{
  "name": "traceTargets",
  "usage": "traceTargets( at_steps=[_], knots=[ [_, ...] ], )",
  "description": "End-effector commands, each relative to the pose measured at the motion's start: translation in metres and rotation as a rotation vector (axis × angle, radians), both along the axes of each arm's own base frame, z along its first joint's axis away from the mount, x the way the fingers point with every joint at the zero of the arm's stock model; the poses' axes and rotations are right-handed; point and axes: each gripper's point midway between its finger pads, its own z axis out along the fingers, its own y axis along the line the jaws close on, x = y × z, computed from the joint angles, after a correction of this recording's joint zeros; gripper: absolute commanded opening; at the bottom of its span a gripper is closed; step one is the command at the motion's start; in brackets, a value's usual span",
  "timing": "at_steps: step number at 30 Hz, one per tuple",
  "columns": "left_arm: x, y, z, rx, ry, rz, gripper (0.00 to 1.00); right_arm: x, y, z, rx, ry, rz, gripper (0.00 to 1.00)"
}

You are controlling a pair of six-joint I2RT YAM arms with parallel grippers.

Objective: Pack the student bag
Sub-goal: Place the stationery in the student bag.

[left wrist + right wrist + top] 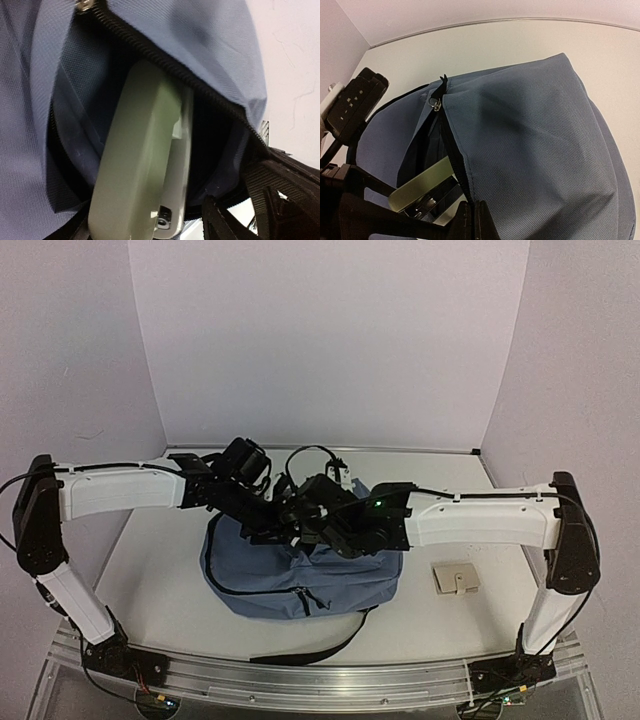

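One left finger point(140, 160) sits inside the student bag point(300, 585) (spread unclear); right gripper point(472, 215) pinches its rim.

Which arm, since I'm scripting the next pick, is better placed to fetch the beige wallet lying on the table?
Probably right. The beige wallet lies right of the student bag, beside the right arm; the left end effector is inside the bag's opening, farther away.

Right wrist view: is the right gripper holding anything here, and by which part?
The right gripper seems to pinch the student bag by the zippered edge of its open mouth.
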Motion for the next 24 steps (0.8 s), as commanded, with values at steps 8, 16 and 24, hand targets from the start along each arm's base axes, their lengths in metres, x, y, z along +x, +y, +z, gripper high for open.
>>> traceTargets(
  at_steps=[8,16,24],
  knots=[
    [0.01,-0.021,0.002,-0.015,-0.061,-0.026,0.39,0.01,-0.01,0.029,0.087,-0.037,-0.039,0.0],
    [0.03,-0.052,0.009,-0.113,-0.121,-0.061,0.34,0.014,-0.019,0.026,0.137,-0.007,-0.045,0.0],
    [0.046,-0.068,0.013,-0.17,-0.187,-0.056,0.33,0.017,-0.026,0.023,0.187,0.011,-0.06,0.0]
  ],
)
